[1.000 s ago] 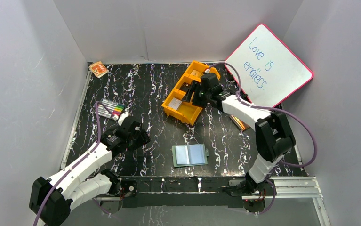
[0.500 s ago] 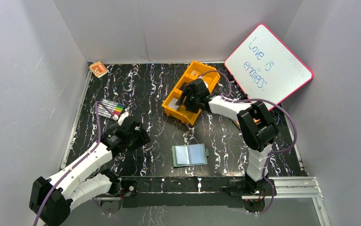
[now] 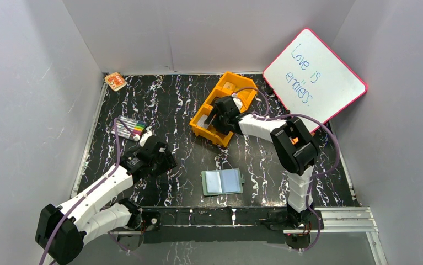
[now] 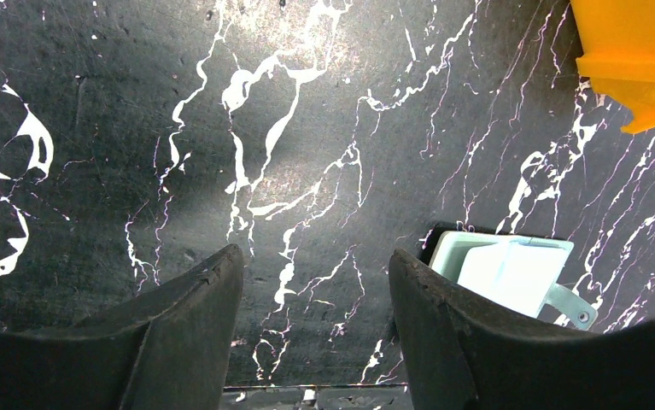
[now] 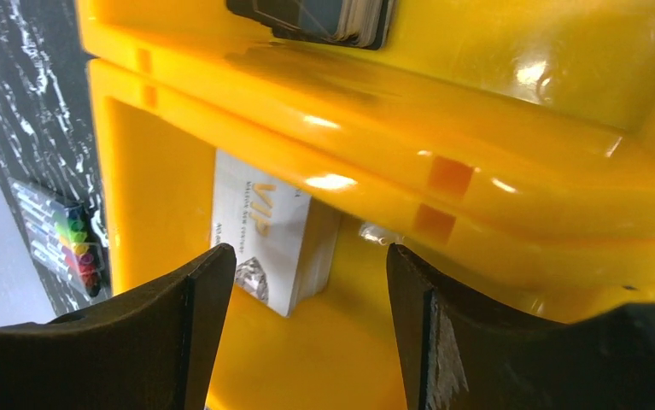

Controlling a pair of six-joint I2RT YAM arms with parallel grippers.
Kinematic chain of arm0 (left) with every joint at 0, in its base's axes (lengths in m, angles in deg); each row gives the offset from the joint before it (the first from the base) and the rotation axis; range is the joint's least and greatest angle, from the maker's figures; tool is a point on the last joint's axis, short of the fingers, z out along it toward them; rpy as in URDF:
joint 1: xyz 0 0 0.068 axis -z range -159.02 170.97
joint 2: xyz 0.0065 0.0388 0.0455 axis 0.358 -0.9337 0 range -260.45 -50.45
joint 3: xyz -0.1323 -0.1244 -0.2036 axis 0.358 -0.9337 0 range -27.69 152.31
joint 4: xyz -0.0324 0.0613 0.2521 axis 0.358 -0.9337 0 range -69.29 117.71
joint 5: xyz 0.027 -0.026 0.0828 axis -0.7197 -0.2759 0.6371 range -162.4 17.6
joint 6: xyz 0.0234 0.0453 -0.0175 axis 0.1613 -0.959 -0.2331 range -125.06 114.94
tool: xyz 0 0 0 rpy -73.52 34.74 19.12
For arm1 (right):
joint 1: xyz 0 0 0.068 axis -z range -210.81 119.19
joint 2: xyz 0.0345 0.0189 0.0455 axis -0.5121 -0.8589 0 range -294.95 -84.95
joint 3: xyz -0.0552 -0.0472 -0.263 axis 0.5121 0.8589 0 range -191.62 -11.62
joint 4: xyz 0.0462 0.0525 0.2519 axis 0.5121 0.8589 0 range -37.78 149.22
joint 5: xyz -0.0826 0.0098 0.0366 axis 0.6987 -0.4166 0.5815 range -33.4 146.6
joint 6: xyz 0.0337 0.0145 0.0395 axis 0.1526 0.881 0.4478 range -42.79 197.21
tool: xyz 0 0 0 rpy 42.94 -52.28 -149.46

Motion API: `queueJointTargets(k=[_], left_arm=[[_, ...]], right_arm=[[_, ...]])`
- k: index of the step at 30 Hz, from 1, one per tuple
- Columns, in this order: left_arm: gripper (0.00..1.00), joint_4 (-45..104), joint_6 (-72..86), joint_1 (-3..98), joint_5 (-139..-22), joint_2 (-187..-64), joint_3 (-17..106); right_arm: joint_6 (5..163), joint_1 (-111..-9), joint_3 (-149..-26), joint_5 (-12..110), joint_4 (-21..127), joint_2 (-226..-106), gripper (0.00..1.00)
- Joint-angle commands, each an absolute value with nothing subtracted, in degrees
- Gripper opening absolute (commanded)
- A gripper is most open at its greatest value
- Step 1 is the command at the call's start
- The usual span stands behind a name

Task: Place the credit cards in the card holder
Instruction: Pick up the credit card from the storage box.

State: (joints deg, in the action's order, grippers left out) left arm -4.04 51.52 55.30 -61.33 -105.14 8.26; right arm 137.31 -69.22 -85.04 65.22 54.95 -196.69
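We've got the card holder (image 3: 223, 181) lying open and flat on the black table (image 3: 170, 105), pale blue pockets facing up; snap tab poking out one side. The credit cards (image 5: 268, 243) sit stacked in the orange tray (image 3: 215, 134), well apart from it; a pale VIP-printed stack in one compartment, a dark stack (image 5: 315, 17) in the next.

Glossy, smooth orange plastic on the tray (image 5: 494, 111), matt black white-veined finish on the table (image 4: 307, 102), pale clear plastic in the holder (image 4: 511, 272), smooth printed face, perhaps plastic, on the card (image 5: 260, 235).
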Motion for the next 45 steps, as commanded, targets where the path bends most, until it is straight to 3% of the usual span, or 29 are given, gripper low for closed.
queueJointTargets(k=[1,8,23,45], left_arm=[[0.61,-4.32,50.86,55.08,-61.63,-104.53,9.12],[0.61,-4.33,51.10,55.08,-61.59,-104.21,8.61],[0.61,-4.29,51.15,55.08,-61.76,-104.50,8.79],[0.61,-4.14,51.66,55.08,-61.94,-104.41,8.74]], right_arm=[[139.33,-69.45,-88.06,66.25,53.71,-199.13,0.73],[139.29,-69.46,-88.91,65.48,54.62,-200.73,0.70],[138.67,-69.23,-85.11,65.14,53.81,-199.12,0.41],[137.80,-69.13,-82.16,65.40,50.39,-193.26,0.15]])
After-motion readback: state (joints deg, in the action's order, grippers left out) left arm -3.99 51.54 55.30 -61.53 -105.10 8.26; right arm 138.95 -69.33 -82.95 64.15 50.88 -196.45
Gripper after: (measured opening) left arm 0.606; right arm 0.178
